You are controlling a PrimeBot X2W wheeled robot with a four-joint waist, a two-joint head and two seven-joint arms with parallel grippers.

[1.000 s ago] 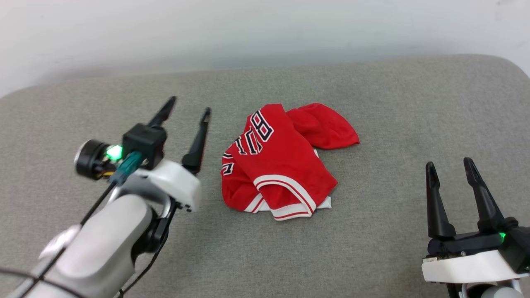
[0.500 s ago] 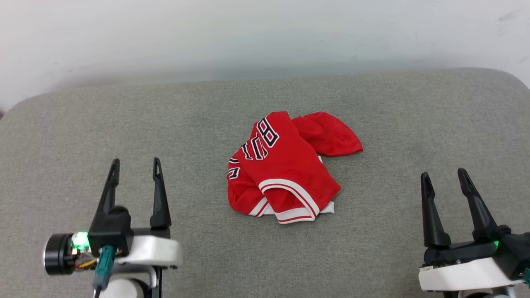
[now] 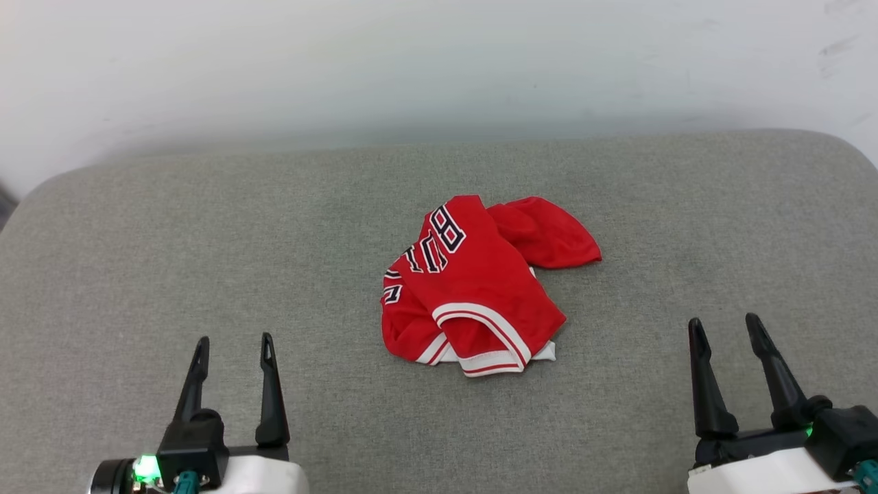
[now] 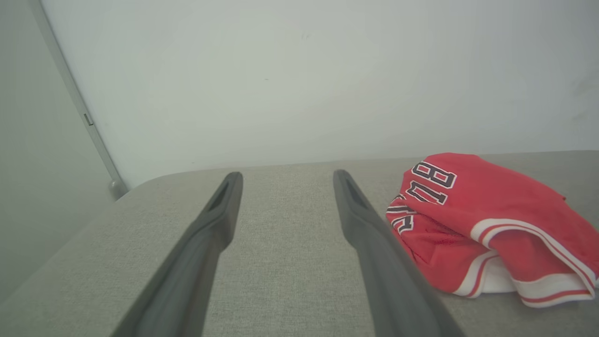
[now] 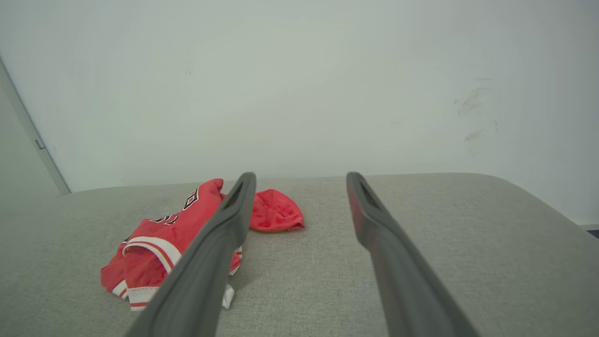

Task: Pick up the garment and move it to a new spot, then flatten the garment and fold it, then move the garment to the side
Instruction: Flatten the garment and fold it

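Red garment (image 3: 480, 288) crumpled mid grey cushion (image 3: 206, 240), lettering up, striped trim toward me. I see left gripper (image 3: 234, 338) and right gripper (image 3: 724, 320) both spread, holding nothing, well apart from it. Right wrist view adds wall scuffs (image 5: 472, 119); left wrist view, grey corner strip (image 4: 79, 107)

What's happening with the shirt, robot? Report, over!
Left end effector open, holding nothing; right end effector the same. Shirt crumpled in the middle of the cushion, untouched. It's lying between them, a little further back, over.
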